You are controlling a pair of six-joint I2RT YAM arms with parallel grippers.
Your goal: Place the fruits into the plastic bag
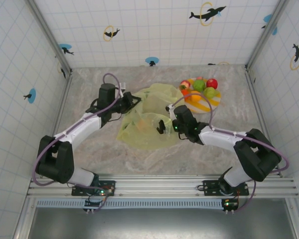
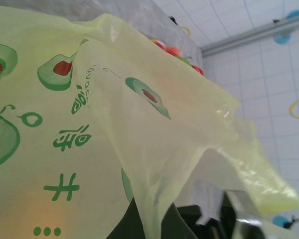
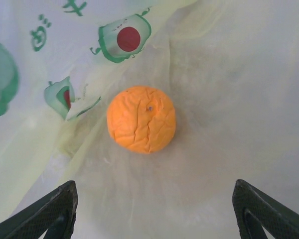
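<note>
One plastic bag [image 1: 147, 117] sprawls across the middle of the worktop [image 1: 139, 159]. It is thin, crinkly and limp, so it will likely collapse unless pinched at the rim. The left pincer [image 1: 133, 102] does that, clamped tight on the bag's far-left edge. The right pincer [image 1: 163, 125] hangs over the bag, spread wide, holding nothing. Beyond, the striped plate [image 1: 215, 103] carries most fruits [image 1: 202, 85], which look light, round and prone to roll, best gripped across the middle. An orange one [image 3: 141, 119] lies inside the bag.
</note>
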